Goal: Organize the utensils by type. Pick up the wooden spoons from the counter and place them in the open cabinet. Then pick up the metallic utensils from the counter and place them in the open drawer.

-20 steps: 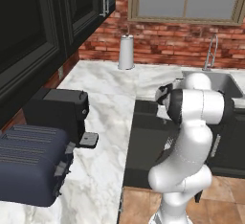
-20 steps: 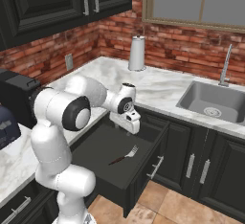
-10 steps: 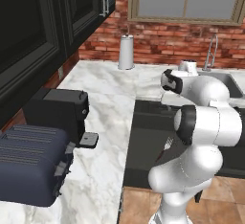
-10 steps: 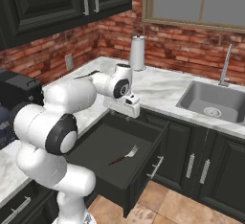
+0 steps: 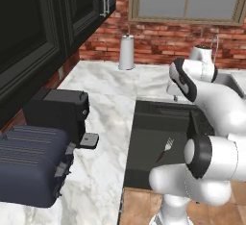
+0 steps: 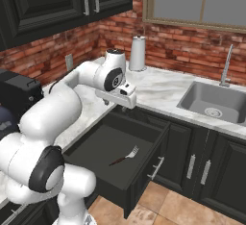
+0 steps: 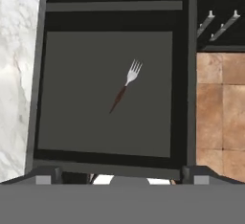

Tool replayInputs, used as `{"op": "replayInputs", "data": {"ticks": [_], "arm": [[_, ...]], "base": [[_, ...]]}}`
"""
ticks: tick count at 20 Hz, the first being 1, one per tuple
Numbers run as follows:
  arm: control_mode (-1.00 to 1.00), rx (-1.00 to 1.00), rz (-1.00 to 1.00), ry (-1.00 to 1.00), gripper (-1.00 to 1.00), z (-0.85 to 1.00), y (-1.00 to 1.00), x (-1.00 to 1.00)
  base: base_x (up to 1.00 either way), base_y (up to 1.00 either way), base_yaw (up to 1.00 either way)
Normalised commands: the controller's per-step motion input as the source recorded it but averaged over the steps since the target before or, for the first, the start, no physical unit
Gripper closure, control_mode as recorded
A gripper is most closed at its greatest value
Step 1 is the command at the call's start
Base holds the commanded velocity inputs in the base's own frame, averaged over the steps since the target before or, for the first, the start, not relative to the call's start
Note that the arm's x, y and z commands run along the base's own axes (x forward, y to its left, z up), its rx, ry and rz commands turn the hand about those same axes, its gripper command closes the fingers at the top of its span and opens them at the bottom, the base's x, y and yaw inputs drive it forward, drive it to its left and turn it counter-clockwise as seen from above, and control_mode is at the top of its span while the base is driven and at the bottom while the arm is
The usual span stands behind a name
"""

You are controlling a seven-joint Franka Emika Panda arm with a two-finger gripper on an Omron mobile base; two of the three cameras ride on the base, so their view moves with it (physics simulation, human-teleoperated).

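While my arm fills the right of the left base view, rising from the lower right and bending back over the open drawer [image 5: 158,137], that view alone gives me the dark-blue toaster and the black coffee machine on the marble desk [image 5: 108,123] to the left and the black upper cabinet [image 5: 43,22] above them; a paper towel roll [image 5: 127,52] stands by the brick wall. One fork [image 5: 164,150] lies on the drawer's flat bottom. From the right base view I get what the other side hides: the steel sink [image 6: 214,106] with its faucet, well to the right of the drawer, and my tool [image 6: 116,102] hanging at the drawer's back edge, level with the desk, its fingers spread wide and holding nothing. My forearm reaches out horizontally from the elbow, wrist turned down. The same fork [image 6: 126,155] rests near the middle of the drawer box [image 6: 115,152], head toward the front. Looking straight down in the hand view, I see the fork [image 7: 124,86] alone on the dark-grey drawer floor [image 7: 76,98], silver prongs up-right, dark handle slanting down-left, with marble along the left and tan floor tiles [image 7: 220,108] on the right.
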Motion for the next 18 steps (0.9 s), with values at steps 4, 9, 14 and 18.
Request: {"op": "replayInputs", "data": {"ticks": [4, 9, 14, 18], "arm": [[-1.0, 0.0, 0.0, -0.08, -1.0, 0.68, 0.06, -0.44], [-1.0, 0.0, 0.0, -0.05, -1.0, 0.6, 0.05, -0.47], [-1.0, 0.0, 0.0, -0.09, -1.0, 0.32, 0.1, -0.49], [-1.0, 0.0, 0.0, -0.06, -1.0, 0.04, 0.02, -0.13]], "base": [[0.0, 0.0, 0.0], [0.0, 0.0, 0.0], [0.0, 0.0, 0.0], [0.0, 0.0, 0.0]]}}
